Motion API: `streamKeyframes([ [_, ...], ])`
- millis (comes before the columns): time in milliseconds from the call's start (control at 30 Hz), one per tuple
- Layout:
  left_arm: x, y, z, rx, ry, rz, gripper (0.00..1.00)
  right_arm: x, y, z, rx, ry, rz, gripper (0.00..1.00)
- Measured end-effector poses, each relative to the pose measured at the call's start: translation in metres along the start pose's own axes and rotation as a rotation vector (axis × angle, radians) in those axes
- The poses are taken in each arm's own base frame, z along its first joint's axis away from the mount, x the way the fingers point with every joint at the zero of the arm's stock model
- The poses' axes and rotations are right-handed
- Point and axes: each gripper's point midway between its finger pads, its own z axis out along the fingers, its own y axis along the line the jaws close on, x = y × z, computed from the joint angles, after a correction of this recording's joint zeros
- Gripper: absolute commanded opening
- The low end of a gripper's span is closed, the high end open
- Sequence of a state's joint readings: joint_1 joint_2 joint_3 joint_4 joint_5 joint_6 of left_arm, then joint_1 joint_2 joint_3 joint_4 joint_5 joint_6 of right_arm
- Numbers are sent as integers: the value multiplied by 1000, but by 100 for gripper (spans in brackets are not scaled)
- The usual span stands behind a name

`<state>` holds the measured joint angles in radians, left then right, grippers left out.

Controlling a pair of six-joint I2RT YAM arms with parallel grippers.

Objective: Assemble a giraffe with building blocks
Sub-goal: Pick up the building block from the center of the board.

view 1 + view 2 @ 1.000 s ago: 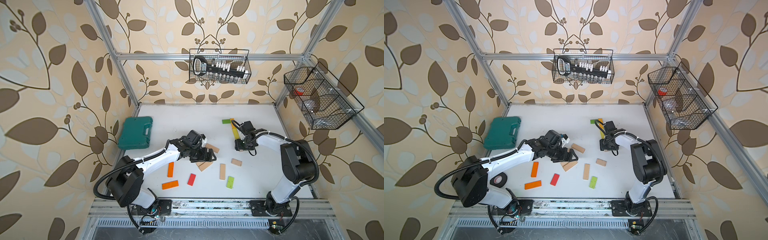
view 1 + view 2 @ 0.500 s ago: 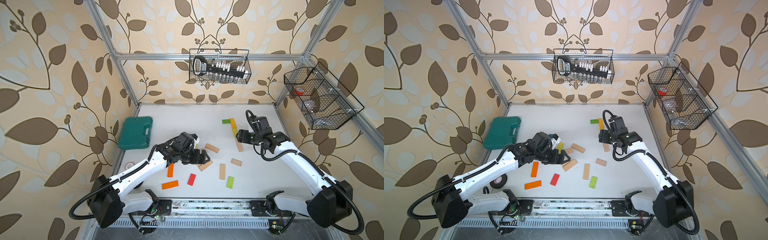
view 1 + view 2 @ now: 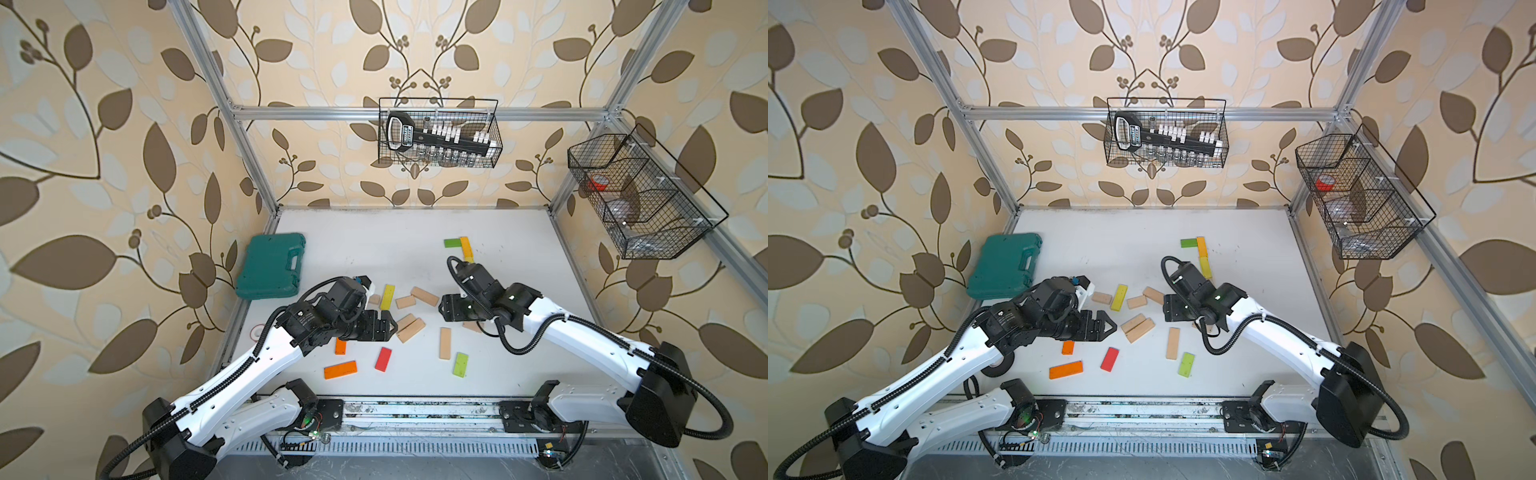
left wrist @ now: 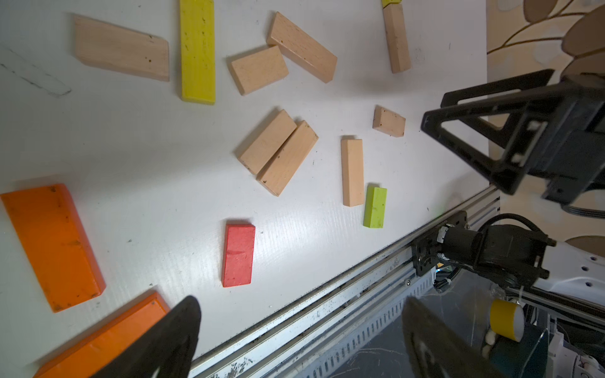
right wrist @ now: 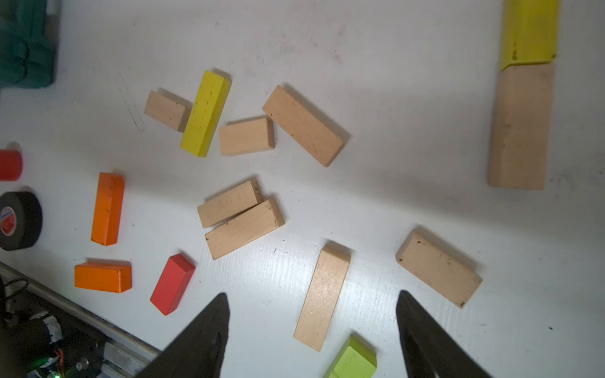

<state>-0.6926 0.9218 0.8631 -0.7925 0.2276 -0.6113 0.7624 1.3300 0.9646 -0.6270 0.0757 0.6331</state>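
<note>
Wooden blocks [image 5: 244, 227] lie scattered on the table [image 5: 393, 98], untouched by both spread jaws.

The left arm [image 3: 266, 353] reached forward and inward from its base, its wrist turned so that the left gripper [image 3: 392, 326] pointed across toward the other arm, jaws spread wide. The right arm [image 3: 582, 332] stretched in from the opposite side, with the right gripper [image 3: 444, 307] angled downward and facing the left one, jaws parted. The two grippers stood near each other, apart.
</note>
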Motion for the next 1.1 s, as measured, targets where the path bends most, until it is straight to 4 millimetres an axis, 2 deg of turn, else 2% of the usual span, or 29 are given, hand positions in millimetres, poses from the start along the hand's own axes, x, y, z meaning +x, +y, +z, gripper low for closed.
streamKeyframes([
  [133, 12, 14, -4, -40, 11, -19, 96, 23, 24, 26, 47, 84, -116, 73],
  [200, 16, 18, -6, -49, 12, -29, 96, 19, 31, 35, 72, 91, -155, 73],
  [367, 19, 23, -13, -60, -5, -33, 96, -6, 37, 52, 135, 64, -245, 72],
  [467, 20, 24, -14, -60, -7, -35, 96, -15, 32, 64, 166, 76, -294, 71],
  [700, 27, 31, -8, -75, 13, -53, 96, -41, 1, 87, 216, 118, -338, 65],
  [833, 28, 28, -5, -61, 31, -55, 96, -57, -7, 97, 209, 128, -355, 64],
  [1000, 30, 19, 3, -10, 58, -48, 96, -58, -2, 112, 189, 164, -413, 64],
  [1100, 31, 13, 6, 28, 63, -36, 96, -53, -1, 122, 179, 197, -439, 64],
])
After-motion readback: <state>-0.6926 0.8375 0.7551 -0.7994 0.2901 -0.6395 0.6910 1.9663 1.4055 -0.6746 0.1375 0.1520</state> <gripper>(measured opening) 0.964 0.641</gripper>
